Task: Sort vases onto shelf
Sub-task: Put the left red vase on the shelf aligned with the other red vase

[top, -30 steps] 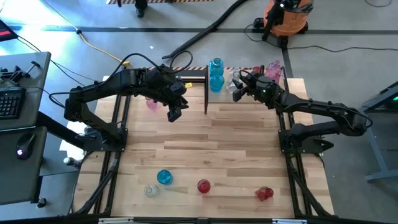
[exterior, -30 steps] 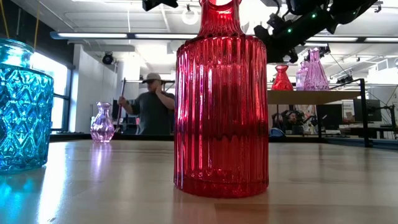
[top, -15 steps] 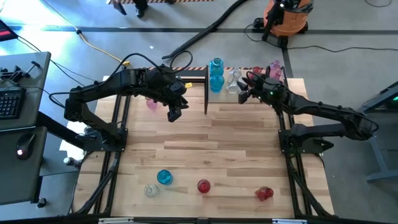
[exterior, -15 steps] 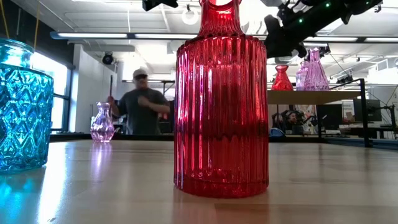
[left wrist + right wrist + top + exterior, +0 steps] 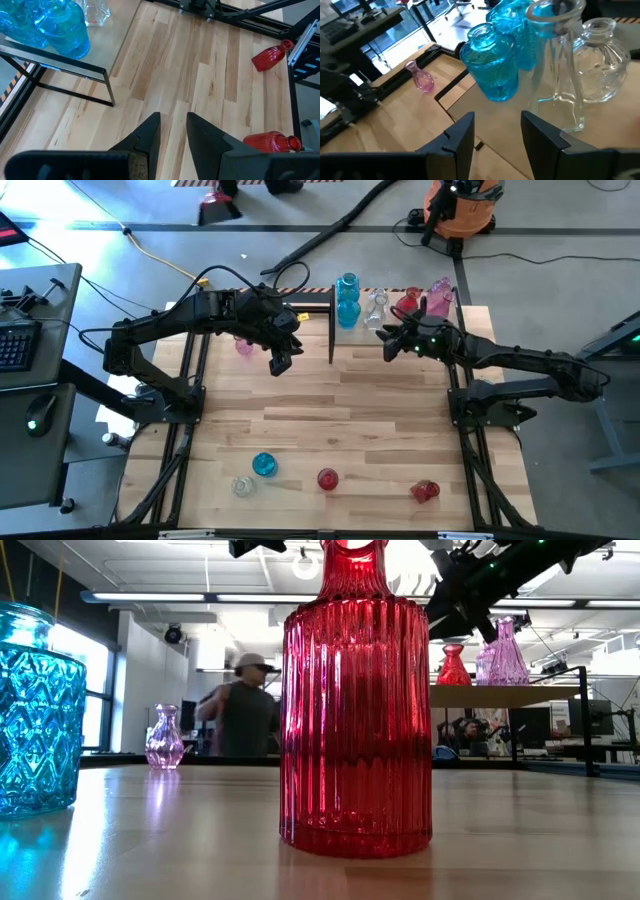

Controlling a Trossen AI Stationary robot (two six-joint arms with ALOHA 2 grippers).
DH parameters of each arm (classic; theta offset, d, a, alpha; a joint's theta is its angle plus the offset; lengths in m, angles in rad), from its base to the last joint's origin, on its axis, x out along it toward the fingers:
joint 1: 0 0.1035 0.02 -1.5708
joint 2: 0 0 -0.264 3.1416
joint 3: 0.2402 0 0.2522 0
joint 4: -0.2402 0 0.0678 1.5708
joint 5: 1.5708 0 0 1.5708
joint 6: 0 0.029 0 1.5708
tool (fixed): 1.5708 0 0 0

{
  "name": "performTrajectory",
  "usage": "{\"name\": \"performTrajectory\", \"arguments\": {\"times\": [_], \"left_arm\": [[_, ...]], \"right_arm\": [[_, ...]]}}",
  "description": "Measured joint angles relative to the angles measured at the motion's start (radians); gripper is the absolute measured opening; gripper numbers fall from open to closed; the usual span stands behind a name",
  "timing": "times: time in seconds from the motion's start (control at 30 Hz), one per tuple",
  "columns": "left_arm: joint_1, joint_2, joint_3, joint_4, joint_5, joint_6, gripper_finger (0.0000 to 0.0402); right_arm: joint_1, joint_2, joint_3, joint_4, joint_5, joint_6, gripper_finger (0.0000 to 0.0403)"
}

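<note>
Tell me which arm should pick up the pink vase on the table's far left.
Left. The left hand hangs open beside the pink vase; the right hand, also open and empty, sits by the shelf.

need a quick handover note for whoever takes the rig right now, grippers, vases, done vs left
Left gripper: open, empty, hovering over the table's far left part.
Right gripper: open, empty, just in front of the shelf.
On the shelf: blue vases, clear vases, red vase, pink vases.
Left to sort: pink vase far left; near edge has blue vase, clear vase, red vase and a toppled red vase.
</note>
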Motion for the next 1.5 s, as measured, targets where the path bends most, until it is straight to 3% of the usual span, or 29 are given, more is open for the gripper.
{"name": "performTrajectory", "arguments": {"times": [0.4,0.9,1.5], "left_arm": [[0.0,0.0,0.0,0.0,0.0,0.0,0.0086],[0.0,0.0,0.0,0.0,0.0,0.0,0.0086],[0.0,0.0,0.0,0.0,0.0,0.0,0.0086]], "right_arm": [[-0.001,0.071,0.001,0.071,0.007,0.069,0.0074],[-0.04,0.171,0.001,0.144,0.033,0.085,0.0071],[-0.081,0.171,0.001,0.145,0.067,0.089,0.0071]]}}
